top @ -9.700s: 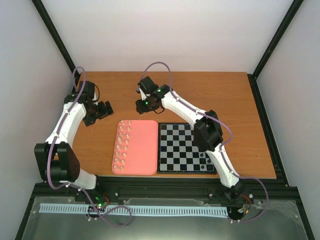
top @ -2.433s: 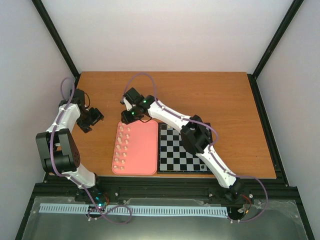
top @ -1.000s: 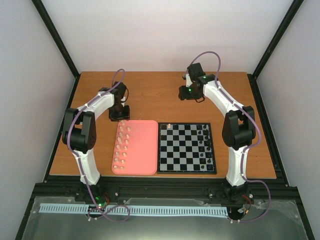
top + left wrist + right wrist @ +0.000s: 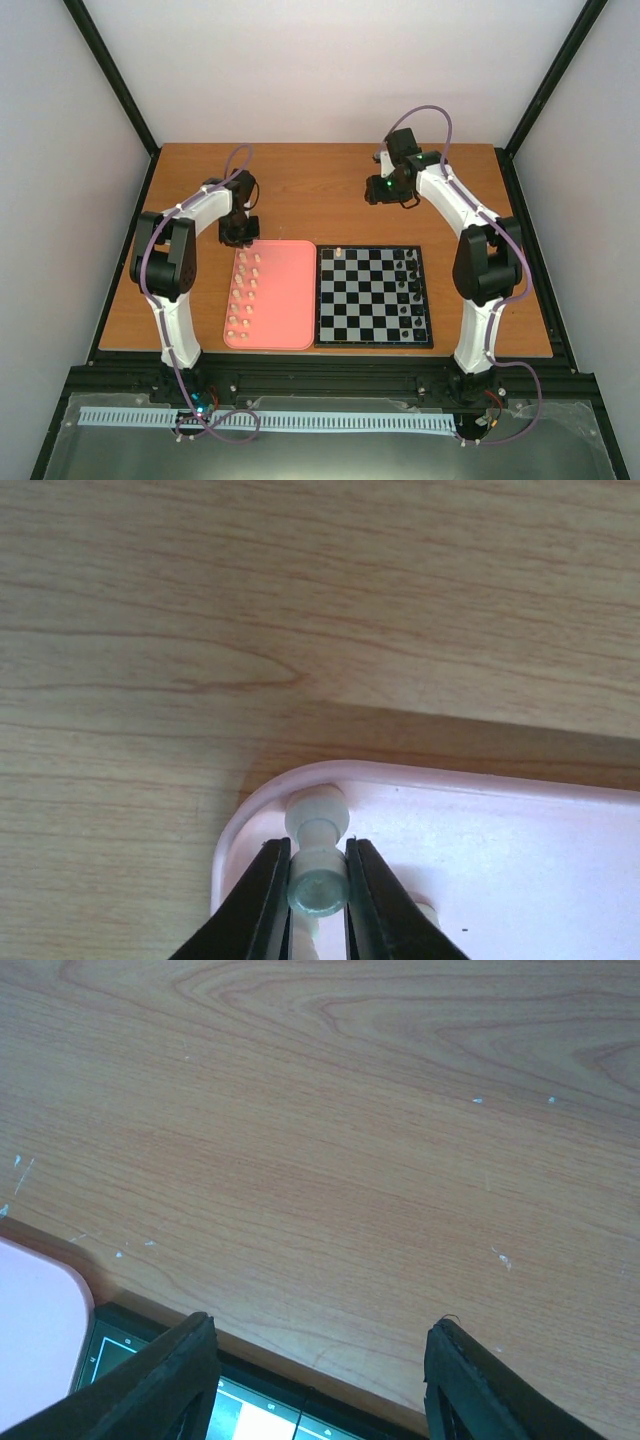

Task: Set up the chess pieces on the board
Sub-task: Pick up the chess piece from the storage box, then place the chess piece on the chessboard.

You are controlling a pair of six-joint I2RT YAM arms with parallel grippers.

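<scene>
My left gripper (image 4: 318, 858) is shut on a cream-white chess piece (image 4: 318, 818) at the far-left corner of the pink tray (image 4: 500, 850). From above, the left gripper (image 4: 240, 233) hides that piece. More white chess pieces (image 4: 243, 290) stand in two columns along the tray's left side. One white piece (image 4: 339, 251) stands on the far-left corner of the board (image 4: 362, 300). My right gripper (image 4: 384, 190) hangs open and empty over bare wood beyond the board. In the right wrist view the right gripper (image 4: 320, 1325) shows the board's edge (image 4: 270, 1415) below its fingers.
Black chess figures (image 4: 408, 285) fill the board's two right-hand columns. The pink tray (image 4: 285, 295) lies against the board's left side, and its corner (image 4: 35, 1310) shows in the right wrist view. Black frame posts stand at the table's back corners.
</scene>
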